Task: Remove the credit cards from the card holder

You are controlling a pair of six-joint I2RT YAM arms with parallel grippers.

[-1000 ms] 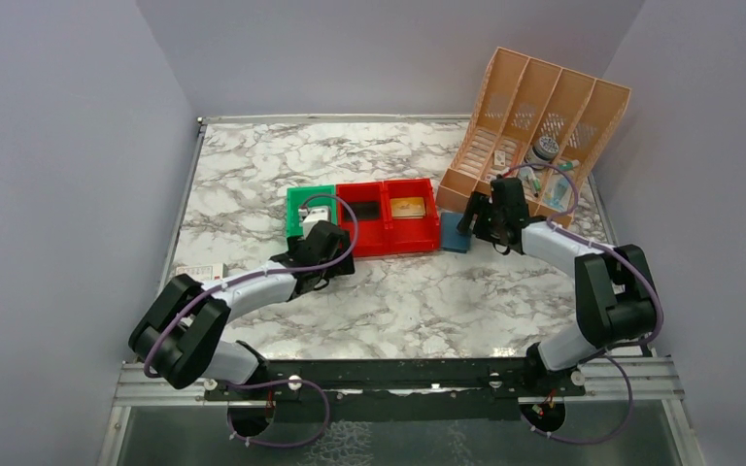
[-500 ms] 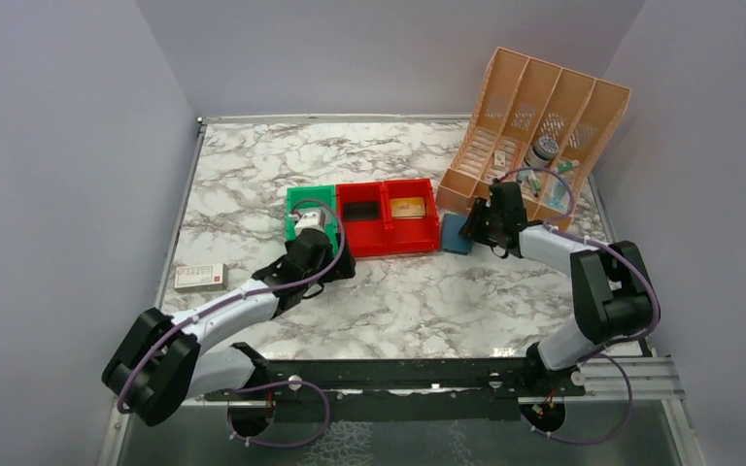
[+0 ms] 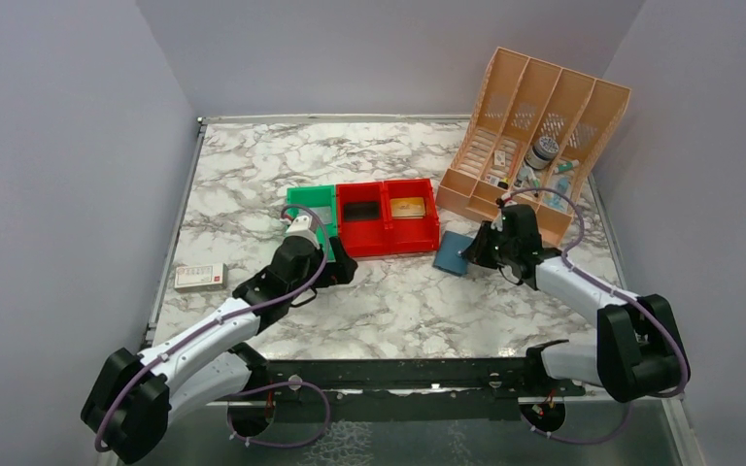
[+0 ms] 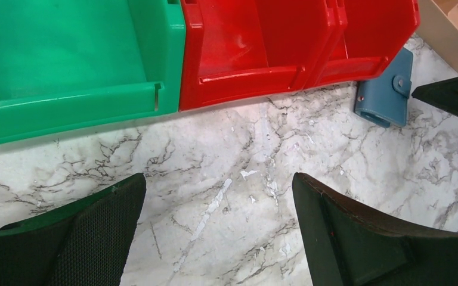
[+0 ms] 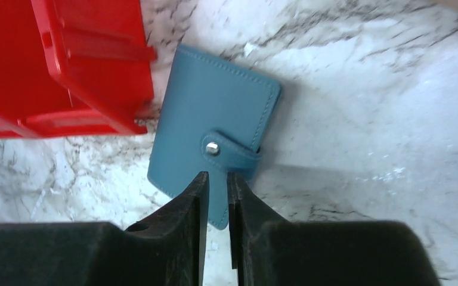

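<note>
Card holder (image 5: 214,113) lies closed; beside red bin (image 5: 77,65)

White arms (image 3: 204,335), black joints (image 3: 636,349) and hands (image 5: 214,179), looping purple cables (image 3: 328,413).

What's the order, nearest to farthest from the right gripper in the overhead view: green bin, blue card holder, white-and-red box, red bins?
1. The card holder, at the right gripper fingertips.
2. The red bins, just left of it.
3. The green bin, beyond the red bins.
4. The white-and-red box, far left edge.
</note>
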